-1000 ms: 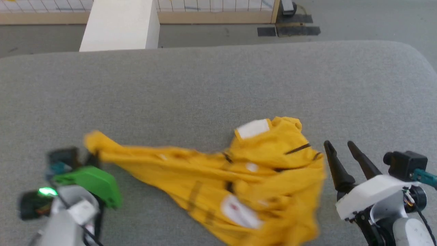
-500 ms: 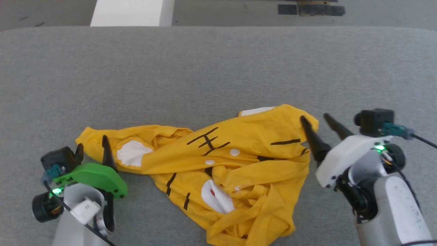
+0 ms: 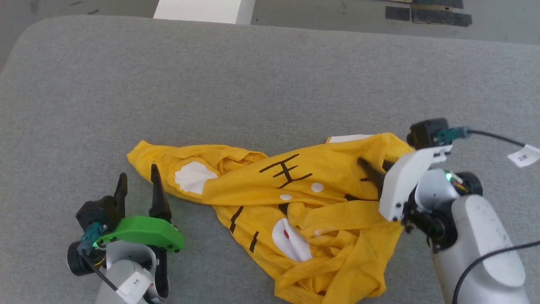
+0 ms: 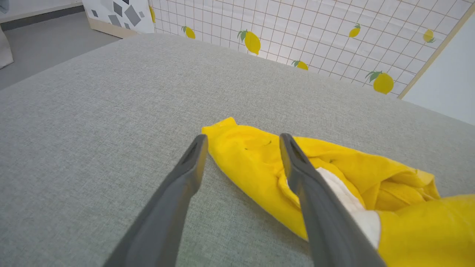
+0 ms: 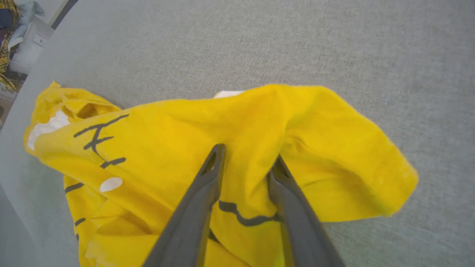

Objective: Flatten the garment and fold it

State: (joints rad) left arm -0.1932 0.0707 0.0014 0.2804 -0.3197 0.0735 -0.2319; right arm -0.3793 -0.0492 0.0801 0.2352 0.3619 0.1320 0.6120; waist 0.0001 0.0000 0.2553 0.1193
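Flattening has barely begun; the yellow T-shirt (image 3: 295, 198) lies crumpled on the grey cushion (image 3: 253, 84); left gripper (image 3: 138, 185) spread, empty; right gripper (image 5: 246, 157) closing on a shirt ridge; folding remains.

garment (image 3: 320, 202) hem cut off at head view's bottom edge, underside hidden

The left gripper (image 3: 138, 182) sits low at the left, fingers spread apart and pointing up and away, nothing between them; a green cover caps its wrist. The right gripper (image 3: 373, 166) reaches inward from the right on a pale forearm, its fingers (image 5: 207, 178) a narrow gap apart with cloth bunched between them, apparently not fully clamped.
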